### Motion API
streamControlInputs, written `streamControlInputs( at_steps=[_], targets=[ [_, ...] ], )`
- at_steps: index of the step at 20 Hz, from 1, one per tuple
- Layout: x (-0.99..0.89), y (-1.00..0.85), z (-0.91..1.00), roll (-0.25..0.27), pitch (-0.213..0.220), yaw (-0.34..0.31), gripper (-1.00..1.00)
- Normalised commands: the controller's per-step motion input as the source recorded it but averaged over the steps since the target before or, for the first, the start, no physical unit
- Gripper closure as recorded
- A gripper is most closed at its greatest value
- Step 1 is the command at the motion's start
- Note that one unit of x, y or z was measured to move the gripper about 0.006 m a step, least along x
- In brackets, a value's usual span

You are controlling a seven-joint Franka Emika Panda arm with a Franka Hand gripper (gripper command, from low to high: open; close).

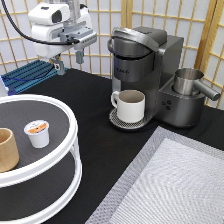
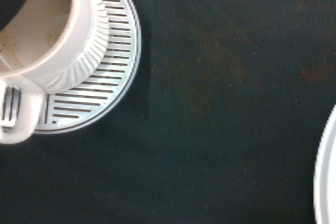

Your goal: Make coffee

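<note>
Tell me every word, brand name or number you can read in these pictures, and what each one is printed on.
No text can be read here.
Coffee machine: a faint mark on its dark front, too blurred to read.
Coffee pod: orange-and-white lid print, too small to read.
White mug, wooden cup, end effector: no lettering visible.

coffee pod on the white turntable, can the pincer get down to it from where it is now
Probably yes. The coffee pod stands upright on the turntable's top tier with nothing above it; the wooden cup stands apart. The pincer hangs open above the table, holding nothing.
</note>
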Motion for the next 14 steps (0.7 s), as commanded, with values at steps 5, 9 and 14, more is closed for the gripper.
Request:
streamControlInputs(
  at_steps=[5,9,14],
  targets=[
    [0.43,0.0,0.27,0.001,0.066,-0.006,-1.0],
    [0.89,-0.04,0.97,0.082,0.158,0.0,-1.0],
    [0.88,-0.13,0.83,0.102,0.159,0.0,-1.0]
  ],
)
